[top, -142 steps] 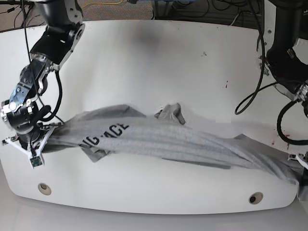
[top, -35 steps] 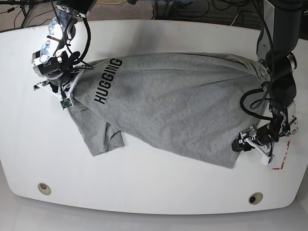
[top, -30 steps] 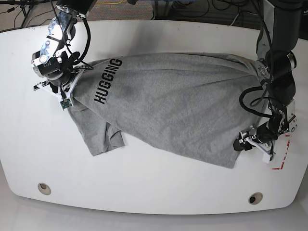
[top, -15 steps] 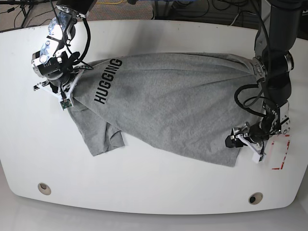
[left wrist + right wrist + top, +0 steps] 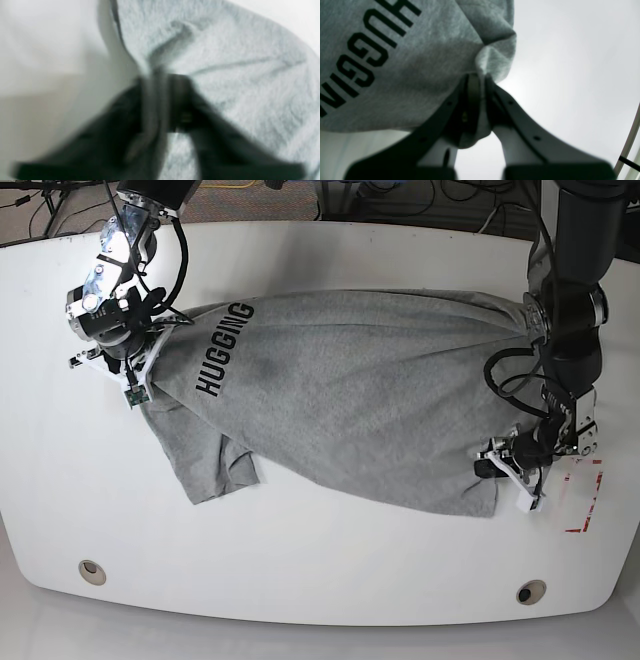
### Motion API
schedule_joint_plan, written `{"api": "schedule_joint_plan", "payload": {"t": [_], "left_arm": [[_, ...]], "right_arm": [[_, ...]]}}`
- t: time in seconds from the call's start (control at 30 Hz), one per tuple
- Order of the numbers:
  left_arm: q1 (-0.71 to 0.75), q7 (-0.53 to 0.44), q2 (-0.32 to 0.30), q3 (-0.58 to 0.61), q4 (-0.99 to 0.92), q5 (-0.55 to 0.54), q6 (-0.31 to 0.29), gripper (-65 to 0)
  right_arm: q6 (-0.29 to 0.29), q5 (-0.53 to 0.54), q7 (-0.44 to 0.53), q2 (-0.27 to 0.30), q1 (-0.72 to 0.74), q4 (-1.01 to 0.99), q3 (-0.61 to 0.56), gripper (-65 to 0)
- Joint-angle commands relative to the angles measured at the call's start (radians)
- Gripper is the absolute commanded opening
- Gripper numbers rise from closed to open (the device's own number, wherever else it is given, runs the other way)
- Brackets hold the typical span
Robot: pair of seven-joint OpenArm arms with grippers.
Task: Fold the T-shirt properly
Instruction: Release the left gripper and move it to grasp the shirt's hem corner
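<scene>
The heather-grey T-shirt [image 5: 340,400] lies spread across the middle of the white table [image 5: 330,580], with dark letters "HUGGING" at its left and a sleeve flap [image 5: 215,470] pointing to the front left. My right gripper [image 5: 140,358] is shut on the shirt's left edge; the right wrist view shows its jaws [image 5: 480,80] pinching a fold beside the letters [image 5: 362,55]. My left gripper [image 5: 487,468] is closing on the shirt's front right corner; the blurred left wrist view shows it [image 5: 162,82] closing on a gathered fold of the shirt [image 5: 225,62].
Red tape marks [image 5: 585,500] lie on the table right of the left gripper. Two round holes [image 5: 92,571] [image 5: 531,591] sit near the front edge. Cables [image 5: 450,205] hang behind the far edge. Black arm cables [image 5: 515,385] loop over the shirt's right side.
The shirt, earlier stretched in the air between the grippers, now lies spread mid-table. In the last second my left gripper shifted left and slightly back with the corner. The right gripper stayed still.
</scene>
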Motion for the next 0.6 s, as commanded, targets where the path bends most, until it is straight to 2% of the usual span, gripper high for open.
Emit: {"api": "schedule_joint_plan", "payload": {"t": [0.0,0.17,0.3,0.57], "left_arm": [[-0.029,-0.003,-0.009,0.000,0.017,-0.003,-0.002,-65.0],[-0.030,0.008,-0.009,-0.003,0.051,-0.007,-0.010,-65.0],[0.002,0.077,-0.011,-0.026,0.172,-0.033,-0.011,-65.0],[0.168,0.284,-0.016,-0.094,0.643,-0.159,-0.004,-65.0]], "right_arm": [[-0.002,0.000,0.014,0.009,0.013,0.020,0.003,-62.8],[-0.002,0.000,0.014,0.008,0.032,0.022,0.003,-62.8],[-0.002,0.000,0.014,0.011,0.036,0.025,0.001,-62.8],[-0.002,-0.002,0.014,0.039,0.066,0.036,0.024,-62.8]]}}
